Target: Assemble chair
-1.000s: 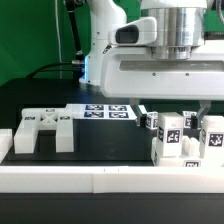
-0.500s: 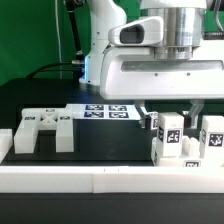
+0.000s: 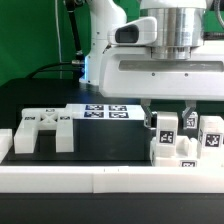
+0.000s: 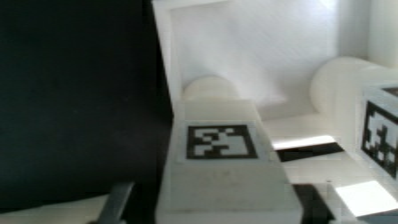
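Observation:
A white chair leg block (image 3: 167, 127) with a square tag stands upright among a cluster of white chair parts (image 3: 186, 150) at the exterior view's right. My gripper (image 3: 168, 119) is down over it, one finger on each side, jaws closed on it. In the wrist view the tagged block (image 4: 217, 140) fills the space between the fingers of the gripper (image 4: 214, 205). Another tagged block (image 3: 212, 135) stands just beside it and also shows in the wrist view (image 4: 381, 125). A notched white frame (image 3: 38, 128) lies at the exterior view's left.
The marker board (image 3: 105, 110) lies flat behind the middle of the black table. A long low white border rail (image 3: 100, 180) runs along the front edge. The robot's white base (image 3: 100, 50) stands at the back.
My gripper has closed: the fingers, open around the tagged block before, now grip it. The parts at the right have shifted slightly left.

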You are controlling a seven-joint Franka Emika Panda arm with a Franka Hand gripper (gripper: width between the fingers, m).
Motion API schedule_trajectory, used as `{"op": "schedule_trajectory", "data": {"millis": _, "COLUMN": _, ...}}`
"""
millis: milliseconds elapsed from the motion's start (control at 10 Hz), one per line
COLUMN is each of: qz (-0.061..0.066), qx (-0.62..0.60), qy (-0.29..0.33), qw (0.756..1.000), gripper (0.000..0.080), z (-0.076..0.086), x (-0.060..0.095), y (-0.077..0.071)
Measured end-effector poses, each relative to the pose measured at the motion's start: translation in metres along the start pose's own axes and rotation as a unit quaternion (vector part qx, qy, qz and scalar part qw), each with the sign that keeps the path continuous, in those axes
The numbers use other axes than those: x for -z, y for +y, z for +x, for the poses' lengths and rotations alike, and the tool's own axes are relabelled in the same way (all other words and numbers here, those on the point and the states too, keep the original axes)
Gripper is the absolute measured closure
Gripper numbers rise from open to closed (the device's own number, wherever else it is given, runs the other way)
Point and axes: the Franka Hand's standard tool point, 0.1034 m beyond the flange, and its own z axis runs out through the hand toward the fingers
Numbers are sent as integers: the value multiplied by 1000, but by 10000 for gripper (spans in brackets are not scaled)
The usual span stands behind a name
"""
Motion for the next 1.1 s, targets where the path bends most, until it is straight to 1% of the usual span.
{"op": "schedule_trajectory", "data": {"millis": 200, "qz": 0, "qx": -115, "qy": 0, "qw": 993, "gripper": 510, "z": 1, "x": 0, "y": 2}}
{"op": "schedule_trajectory", "data": {"millis": 300, "qz": 4, "qx": -159, "qy": -1, "qw": 987, "gripper": 510, "z": 0, "x": 0, "y": 2}}
{"op": "schedule_trajectory", "data": {"millis": 500, "qz": 7, "qx": -251, "qy": -4, "qw": 968, "gripper": 509, "z": -1, "x": -1, "y": 2}}
{"op": "schedule_trajectory", "data": {"millis": 800, "qz": 11, "qx": -400, "qy": -10, "qw": 916, "gripper": 509, "z": -2, "x": -2, "y": 1}}
{"op": "schedule_trajectory", "data": {"millis": 900, "qz": 11, "qx": -425, "qy": -10, "qw": 905, "gripper": 509, "z": -2, "x": -2, "y": 1}}
{"op": "schedule_trajectory", "data": {"millis": 1100, "qz": 11, "qx": -492, "qy": -11, "qw": 871, "gripper": 509, "z": -2, "x": -2, "y": 0}}
